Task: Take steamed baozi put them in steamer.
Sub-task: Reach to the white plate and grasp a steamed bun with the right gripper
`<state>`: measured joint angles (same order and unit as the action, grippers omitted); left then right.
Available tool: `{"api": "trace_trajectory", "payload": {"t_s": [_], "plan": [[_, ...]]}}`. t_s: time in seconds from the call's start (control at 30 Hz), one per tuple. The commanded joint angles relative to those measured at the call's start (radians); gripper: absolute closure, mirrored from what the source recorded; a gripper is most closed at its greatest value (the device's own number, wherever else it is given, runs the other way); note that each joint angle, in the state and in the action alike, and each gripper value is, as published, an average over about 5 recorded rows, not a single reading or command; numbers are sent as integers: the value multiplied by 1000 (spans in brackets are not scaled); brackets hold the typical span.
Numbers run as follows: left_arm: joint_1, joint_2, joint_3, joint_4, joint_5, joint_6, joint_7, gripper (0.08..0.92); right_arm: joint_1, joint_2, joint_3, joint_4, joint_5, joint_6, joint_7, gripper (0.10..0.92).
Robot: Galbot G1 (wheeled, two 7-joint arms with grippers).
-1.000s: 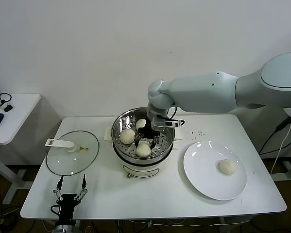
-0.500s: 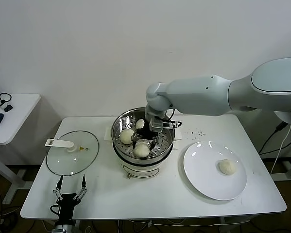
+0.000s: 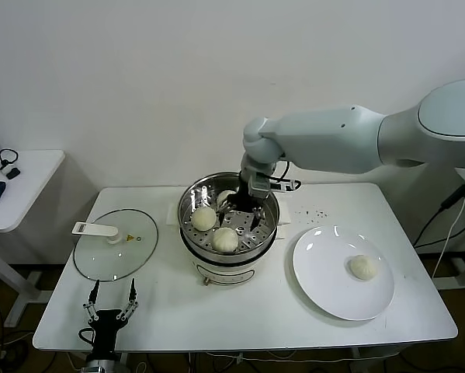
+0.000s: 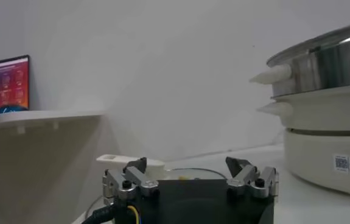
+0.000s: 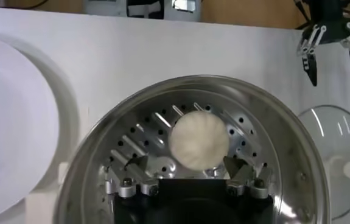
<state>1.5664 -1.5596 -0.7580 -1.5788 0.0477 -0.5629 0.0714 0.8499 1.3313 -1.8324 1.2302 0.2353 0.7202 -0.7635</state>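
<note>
The steel steamer (image 3: pixel 183 224) stands mid-table with three baozi on its perforated tray: one at the left (image 3: pixel 204 218), one at the front (image 3: pixel 225 239), and one at the back (image 3: pixel 225 197) partly hidden by my right gripper (image 3: pixel 244 208). That gripper hovers open inside the steamer's rim. In the right wrist view the front baozi (image 5: pixel 199 141) lies on the steamer tray (image 5: pixel 284 143) just beyond the right gripper (image 5: pixel 185 165), untouched. A fourth baozi (image 3: pixel 363 266) rests on the white plate (image 3: pixel 325 264). My left gripper (image 3: pixel 112 300) (image 4: pixel 187 165) is parked open at the table's front left.
The glass lid (image 3: pixel 116 245) with its white handle (image 3: pixel 94 229) lies flat left of the steamer, just beyond the left gripper. The plate (image 5: pixel 10 122) sits close to the steamer's right side. A small side table (image 3: pixel 15 186) stands off to the left.
My right gripper has opened and let go of the front baozi, which now lies on the tray. The gripper has drawn up and back toward the steamer's rear. The left arm has not moved.
</note>
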Motion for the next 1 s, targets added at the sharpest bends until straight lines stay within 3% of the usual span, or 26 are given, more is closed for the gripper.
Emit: {"api": "trace_trajectory", "payload": {"t_s": [0.03,0.2,0.4,1.0], "plan": [[2,-1,3,-5,1,1,1,177,215,-35,-201,76,342,-154,-131,203],[3,0,4,-9,2,2,1,177,293,-99,-311,129,424,-392,-189,203],[6,2,6,-9,2,0,1,177,309,-218,-397,146,458,-555,-240,203],[13,2,3,-9,5,0,1,177,110,-563,-366,147,304,-752,-170,203]]}}
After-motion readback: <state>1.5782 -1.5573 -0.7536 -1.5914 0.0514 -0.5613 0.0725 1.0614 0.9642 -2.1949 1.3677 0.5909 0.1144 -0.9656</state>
